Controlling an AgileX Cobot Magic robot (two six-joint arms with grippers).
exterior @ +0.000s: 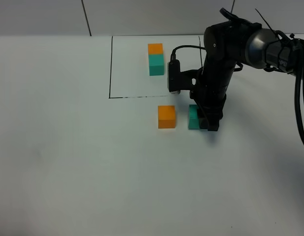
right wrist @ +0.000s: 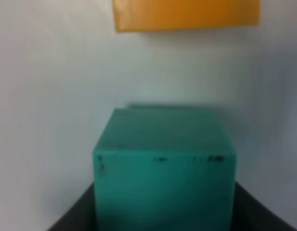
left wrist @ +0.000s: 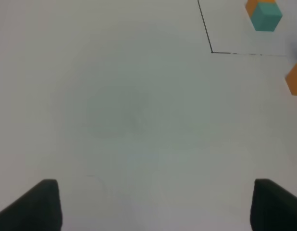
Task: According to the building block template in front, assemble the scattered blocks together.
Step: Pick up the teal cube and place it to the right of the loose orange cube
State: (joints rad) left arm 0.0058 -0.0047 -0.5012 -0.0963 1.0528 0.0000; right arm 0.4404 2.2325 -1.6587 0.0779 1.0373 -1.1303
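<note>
The building block template is a black-lined frame (exterior: 110, 69) around a joined orange-and-teal pair (exterior: 156, 59), also seen in the left wrist view (left wrist: 264, 14). Of the scattered blocks, the orange cube (exterior: 167, 117) sits alone on the white table just below the frame. The teal cube (exterior: 193, 118) rests a short gap to its right. My right gripper (exterior: 203, 123) is down at the table and shut on the teal cube (right wrist: 163, 163), with dark fingers (right wrist: 76, 216) flanking it and the orange cube (right wrist: 187, 14) ahead. My left gripper (left wrist: 155, 207) is open over bare table.
The right arm (exterior: 226, 54) and its cable (exterior: 302, 98) lean in from the upper right, over the frame's right side. The white table (exterior: 68, 147) stretches left and towards the front. The left arm does not show in the exterior view.
</note>
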